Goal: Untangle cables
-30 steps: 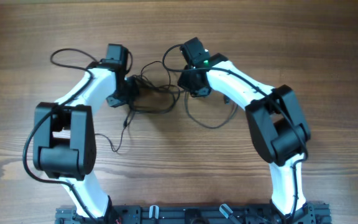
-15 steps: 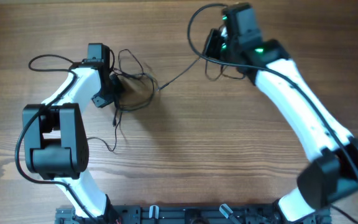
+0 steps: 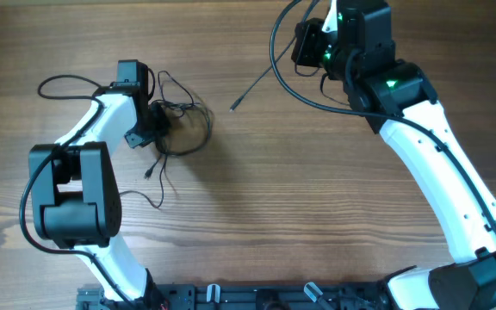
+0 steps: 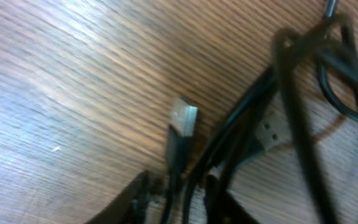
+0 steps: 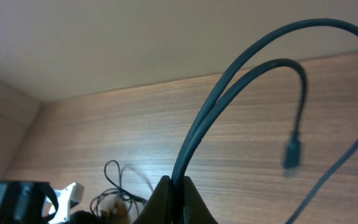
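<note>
The right hand (image 5: pixel 176 186) is pinched tight on a doubled cable (image 5: pixel 191 146), held high above the tabletop (image 3: pixel 317 215) at the back, just right of the middle. The knotted cables (image 3: pixel 183 129) lie at the left hand (image 4: pixel 178 198), with strands running between its narrowly parted fingers (image 4: pixel 137 196). I cannot tell whether it grips them.

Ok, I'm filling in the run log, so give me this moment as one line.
left gripper: at cable bundle, grip unclear | right gripper: shut on one cable, held apart from bundle

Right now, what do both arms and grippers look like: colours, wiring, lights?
The left arm and right arm have white shells with bulky black joint housings. A thick black wire loops beside the left arm. The right arm carries green lights. The left gripper and right gripper are black.
</note>
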`<state>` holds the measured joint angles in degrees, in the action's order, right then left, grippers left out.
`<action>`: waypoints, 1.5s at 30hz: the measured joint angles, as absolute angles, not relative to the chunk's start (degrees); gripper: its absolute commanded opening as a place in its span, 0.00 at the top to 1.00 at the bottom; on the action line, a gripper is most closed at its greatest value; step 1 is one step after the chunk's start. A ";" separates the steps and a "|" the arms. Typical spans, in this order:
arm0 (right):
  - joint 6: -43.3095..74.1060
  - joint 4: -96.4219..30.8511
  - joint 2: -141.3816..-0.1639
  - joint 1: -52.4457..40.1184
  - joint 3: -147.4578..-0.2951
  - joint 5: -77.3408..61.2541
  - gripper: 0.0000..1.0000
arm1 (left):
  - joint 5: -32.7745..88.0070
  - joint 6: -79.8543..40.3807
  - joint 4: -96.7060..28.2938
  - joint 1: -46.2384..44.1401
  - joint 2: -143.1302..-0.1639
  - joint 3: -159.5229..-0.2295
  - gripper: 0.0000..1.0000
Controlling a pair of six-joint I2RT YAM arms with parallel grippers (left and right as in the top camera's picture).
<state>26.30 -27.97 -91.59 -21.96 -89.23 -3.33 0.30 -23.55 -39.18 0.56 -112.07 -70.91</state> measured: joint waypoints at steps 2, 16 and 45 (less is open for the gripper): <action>24.67 -28.42 -91.59 -21.98 -89.23 -3.31 0.96 | 2.66 -21.28 -39.44 0.60 -112.12 -71.16 0.40; 21.93 -32.21 -91.59 -21.96 -89.23 -3.31 0.96 | 24.56 -17.23 -41.17 0.60 -112.73 -88.38 0.00; 0.19 -51.00 -93.27 -12.69 -89.23 10.59 0.95 | 26.50 -17.23 -42.06 0.60 -112.73 -88.51 0.00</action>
<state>0.19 -51.00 -93.27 -12.69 -89.23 10.59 26.50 -17.23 -42.06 0.60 -112.73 -88.51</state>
